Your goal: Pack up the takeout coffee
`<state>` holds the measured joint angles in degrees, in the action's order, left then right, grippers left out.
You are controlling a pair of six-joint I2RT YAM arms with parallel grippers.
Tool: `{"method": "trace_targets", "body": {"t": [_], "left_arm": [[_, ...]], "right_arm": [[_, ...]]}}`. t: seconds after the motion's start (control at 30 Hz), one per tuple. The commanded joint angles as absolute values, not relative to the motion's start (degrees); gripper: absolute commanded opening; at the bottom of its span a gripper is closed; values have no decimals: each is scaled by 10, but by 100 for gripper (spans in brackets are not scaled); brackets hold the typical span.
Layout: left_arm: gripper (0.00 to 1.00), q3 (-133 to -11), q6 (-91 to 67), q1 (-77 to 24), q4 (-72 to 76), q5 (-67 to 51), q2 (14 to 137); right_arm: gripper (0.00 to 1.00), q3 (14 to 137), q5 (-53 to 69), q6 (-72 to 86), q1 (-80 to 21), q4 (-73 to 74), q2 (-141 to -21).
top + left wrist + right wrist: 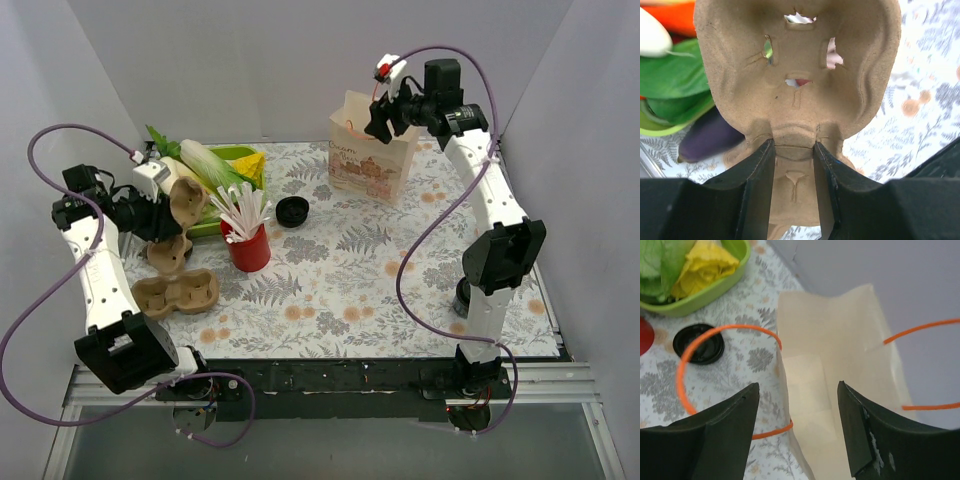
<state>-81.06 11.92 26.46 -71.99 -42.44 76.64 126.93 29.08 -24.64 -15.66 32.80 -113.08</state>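
1. Gripping a brown pulp cup carrier (800, 65) by its narrow middle, the left pincer (793, 150) is clamped on it and holds it tilted, up off the worktop (350, 280) at the left side.
2. That raised hold looks meant to have the carrier ready to take a cup, though this is a judgement. A 2nd carrier (178, 293) lies flat on the worktop just below it.
3. The right pincer (797, 385) hangs over the open mouth of a cream paper bag (372, 160), which stands upright at the far side. Its jaws are apart and hold nothing. The bag's near wall runs between them, with 1 finger outside the bag and 1 over its mouth.
4. That stance suggests it is lining up on the bag's rim, perhaps to steady the bag open. An orange loop handle (682, 365) sticks out from the bag's side.
5. A low, round black thing lies on the worktop near the middle. It is between a red cup (250, 250) full of straws and the bag. Only its top shows clearly.
6. It touches neither pincer. It is well apart from the left one, with the red cup between them. It is nearer the right one, down on the worktop to the left of the bag, near a green tray (705, 297) of vegetables.
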Motion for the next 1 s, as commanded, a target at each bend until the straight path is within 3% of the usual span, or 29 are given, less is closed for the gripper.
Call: {"method": "trace_targets", "body": {"t": [0.0,0.13,0.3,0.53,0.63,0.97], "left_arm": [[0,-863,-32,266,-662,-495,738],[0,-895,-159,266,-579,-507,744],[0,-930,-250,266,-478,-539,751],[0,-946,-316,266,-393,-582,763],[0,-947,-344,265,-356,-604,766],[0,-1001,-437,260,-257,-635,821]], "right_arm": [[72,1218,323,-299,-158,337,-1116],[71,1212,294,-311,-158,350,-1130],[63,1208,285,-316,-157,386,-1143],[25,1113,332,-337,-163,418,-1078],[15,1064,350,-354,-167,434,-1039],[12,963,390,-405,-215,534,-909]]}}
